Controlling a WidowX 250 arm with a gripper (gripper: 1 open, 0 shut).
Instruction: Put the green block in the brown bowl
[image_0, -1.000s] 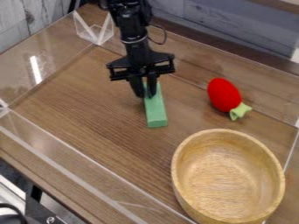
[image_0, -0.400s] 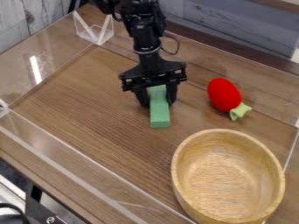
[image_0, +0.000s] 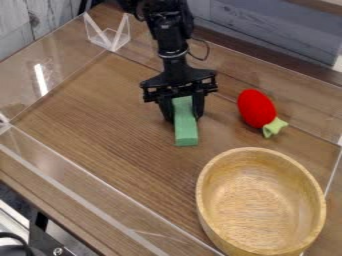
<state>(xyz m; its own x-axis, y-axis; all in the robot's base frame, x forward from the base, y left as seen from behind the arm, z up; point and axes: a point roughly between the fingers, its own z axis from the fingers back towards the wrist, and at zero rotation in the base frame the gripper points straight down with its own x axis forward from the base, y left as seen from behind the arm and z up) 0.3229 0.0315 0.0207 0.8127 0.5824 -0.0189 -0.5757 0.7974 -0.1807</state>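
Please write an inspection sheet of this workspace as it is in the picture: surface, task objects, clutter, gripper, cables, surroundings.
Surface: wooden table, bare wood grain, inside clear plastic walls.
Job's things: green block lying flat on the table, outside the bowl; brown bowl at lower right, nothing inside.
Clutter: red strawberry toy right of the block, apart from it.
Grippers: gripper pointing down over the block's far end, fingers astride it; grip cannot be confirmed.
Cables: black cable beside the arm.
Surroundings: grey plank wall behind.
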